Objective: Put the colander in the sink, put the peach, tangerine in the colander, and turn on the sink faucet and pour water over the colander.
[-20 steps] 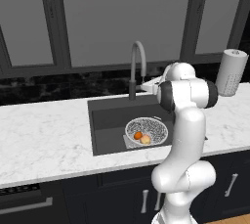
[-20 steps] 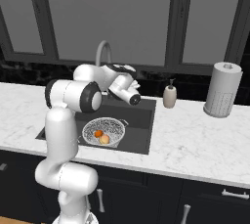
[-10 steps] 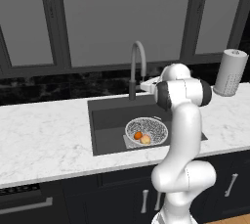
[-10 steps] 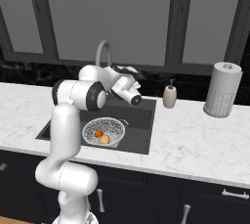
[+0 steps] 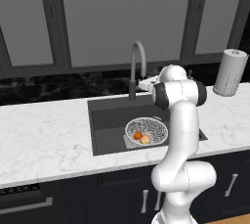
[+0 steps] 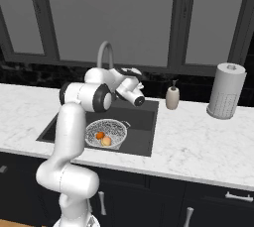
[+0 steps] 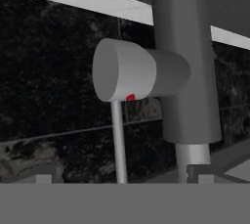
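Pincer (image 7: 119, 176) with its two tips spread wide and nothing between them, raised behind the sink (image 5: 105, 120) and aimed at the base of the sink faucet (image 5: 137, 66); through the hand camera the faucet's dark stem and its stubby side knob (image 7: 129, 71) with a small red mark sit close ahead, a thin lever rod (image 7: 117, 140) hanging down from the knob between the tips; the colander (image 5: 146, 130) already rests on the sink floor toward the right, with the tangerine (image 5: 138, 135) and the paler peach (image 5: 145, 140) touching each other inside it — so the fruit steps look done and the tap is what remains; no stream shows from the spout; the faucet should be rigid metal, fixed to the counter (image 5: 44, 140), smooth and likely slippery, so a light push on the slim rod or a grip closing across it seems wiser than squeezing the fat knob — a glancing contact might slide off; a paper-towel roll (image 6: 225, 92) and a soap bottle (image 6: 172, 97) stand well off to the right, clear of the work
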